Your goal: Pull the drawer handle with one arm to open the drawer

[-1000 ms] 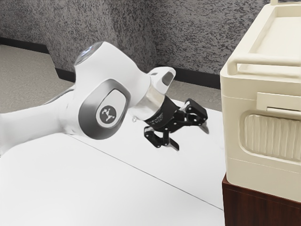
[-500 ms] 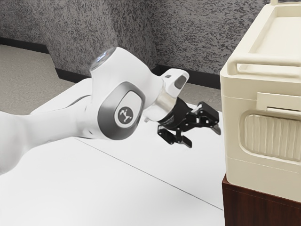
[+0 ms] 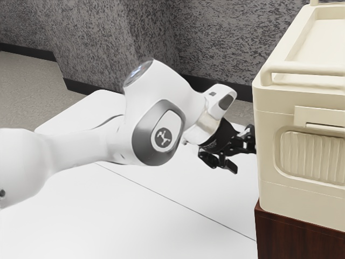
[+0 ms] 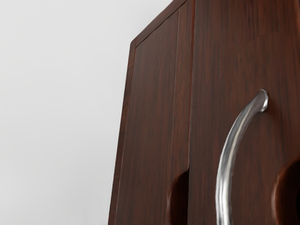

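In comes the white arm point(image 3: 161, 113) from the exterior view's left, reaching out over the white counter point(image 3: 161, 216), and at its end the black two-finger claw point(image 3: 244, 157) is right up by the near corner of the big cream plastic box point(image 3: 267, 135). The claw is open, its fingers standing well apart, and nothing can be seen gripped between them; one finger angles out over the white, the other runs in behind the box's edge, so its tip is hidden.

And there's the target in the wrist view: a curved, shiny silver metal handle point(image 4: 224, 173), bowing out from a dark reddish-brown wooden drawer front point(image 4: 229, 56). One end is fixed to the wood, the rest runs out of frame. Whether a finger touches it, I can't tell.

Beside that front, across a thin upright seam, sits a matching wooden side panel point(image 4: 152, 93), with a rounded, dark recess point(image 4: 179, 201) down by the seam. How far the drawer is out, if at all, I can't say. Over in the exterior view, that cream box sits on a dark wooden cabinet point(image 3: 291, 234), with a mottled grey wall point(image 3: 232, 38) behind.
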